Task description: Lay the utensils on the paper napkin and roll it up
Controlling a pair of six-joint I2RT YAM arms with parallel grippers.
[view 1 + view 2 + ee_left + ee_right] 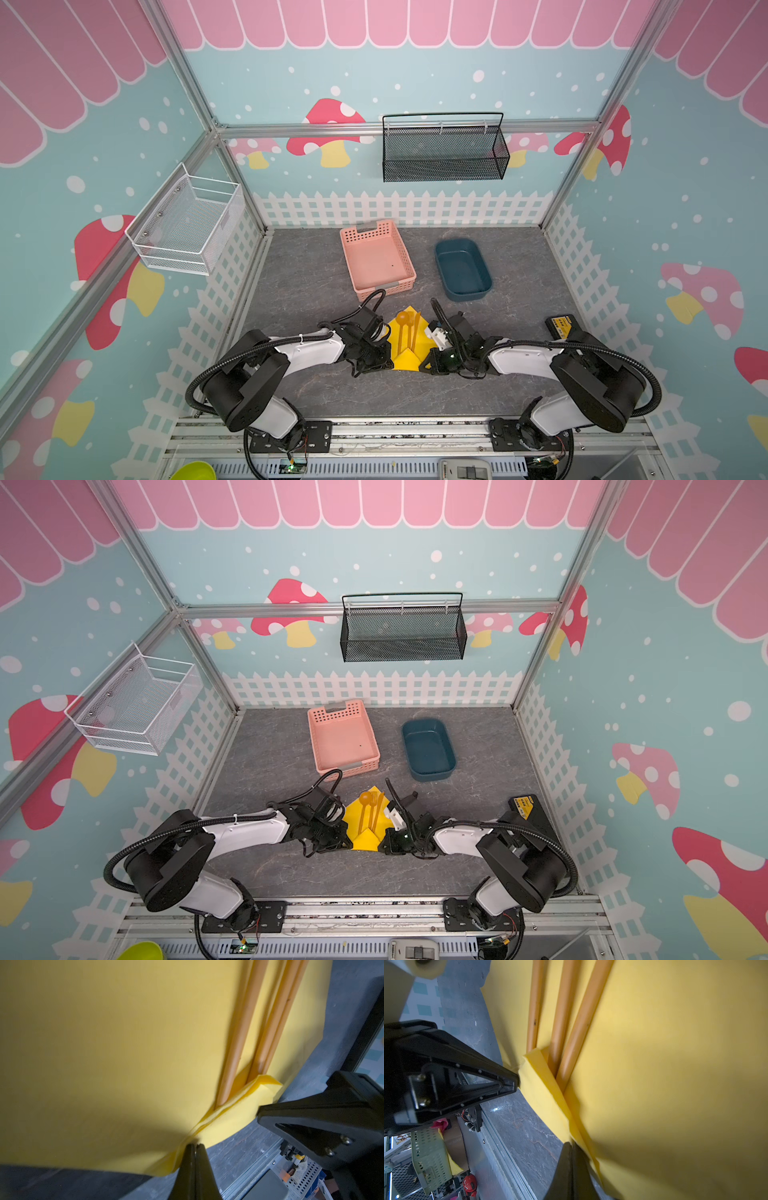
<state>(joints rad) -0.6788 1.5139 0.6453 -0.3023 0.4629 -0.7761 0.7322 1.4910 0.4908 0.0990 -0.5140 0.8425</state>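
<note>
Near-middle on the surface (316, 386), utensils (408, 332) lie on the paper napkin (406, 362).
Both the left jaws and right jaws clamp its folded-over near corner.

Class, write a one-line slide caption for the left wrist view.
Left gripper pinches the paper napkin, its edge folded over the handles of the utensils.

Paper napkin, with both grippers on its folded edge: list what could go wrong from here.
1. The left gripper and the right gripper are both shut on the folded edge of the paper napkin; uneven pulling could tear the thin sheet.
2. Only the handle ends of the utensils sit under the fold, so rolling may push them askew or out.
3. The grippers work close together and might collide.
</note>
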